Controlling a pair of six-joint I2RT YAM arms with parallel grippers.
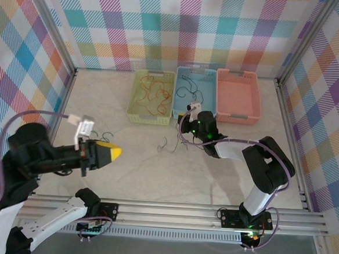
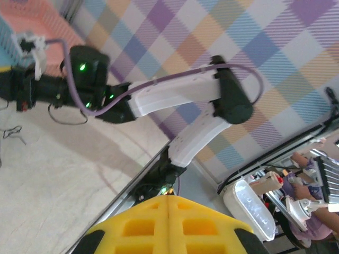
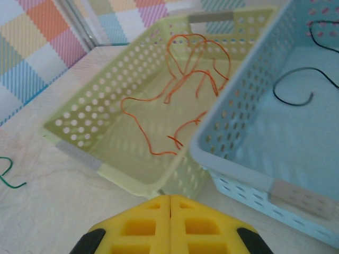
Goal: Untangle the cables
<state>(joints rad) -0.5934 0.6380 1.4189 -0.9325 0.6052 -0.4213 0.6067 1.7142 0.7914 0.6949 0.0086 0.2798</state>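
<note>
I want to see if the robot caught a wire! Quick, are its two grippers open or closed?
Left gripper: jaws closed, no cable seen between them.
Right gripper: jaws closed, no cable seen between them.

Top external: high behind the arm bases, looking down and forward over the whole table (image 1: 154,178), from a distance.
Left wrist: high above the tabletop, facing sideways toward the right arm (image 2: 180,100) and the plaid wall (image 2: 275,47).
Right wrist: close, angled down into the green basket (image 3: 79,124) and blue basket (image 3: 241,116).
Shared: the top view also contains that arm and both baskets.
</note>
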